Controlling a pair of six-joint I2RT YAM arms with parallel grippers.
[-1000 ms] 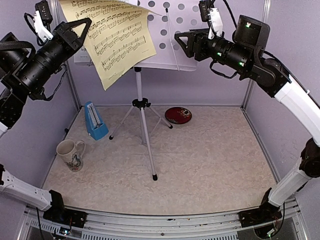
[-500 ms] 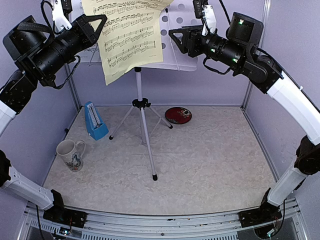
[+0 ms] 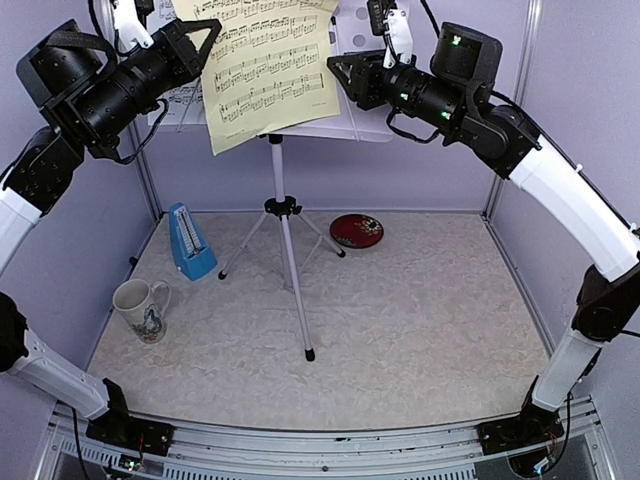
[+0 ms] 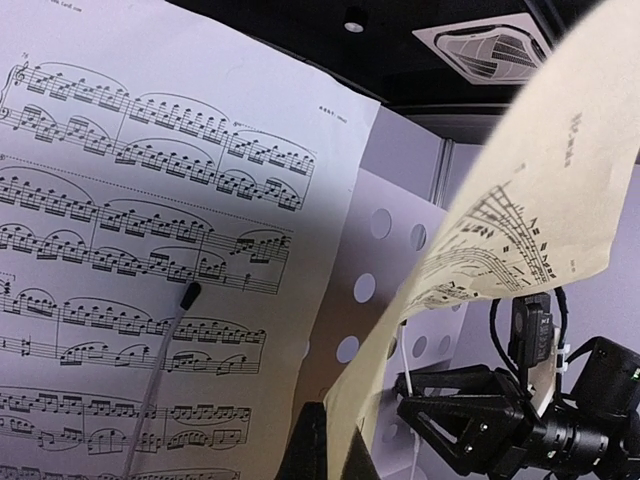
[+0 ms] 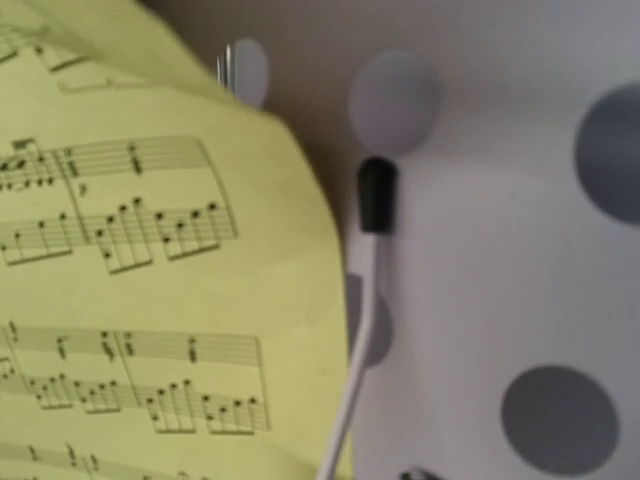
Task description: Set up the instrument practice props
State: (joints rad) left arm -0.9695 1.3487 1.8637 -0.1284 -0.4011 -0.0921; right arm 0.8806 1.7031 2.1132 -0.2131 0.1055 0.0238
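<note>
left claw (image 3: 198, 42) clenched the yellow sheet (image 3: 270, 75); right claw (image 3: 340, 78) was still partly open. the sheet needed easing flat onto the stand (image 3: 368, 125).

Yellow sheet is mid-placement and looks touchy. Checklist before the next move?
1. Left pincer shut on yellow sheet: ok.
2. Yellow sheet flat against stand desk: not ok, it is tilted and curls away.
3. White sheet lying against stand desk: ok.
4. Retainer wire clear of yellow sheet's edge: cannot tell.
5. Right pincer open or shut: partly open.
6. Tripod upright, feet on table: ok.
</note>
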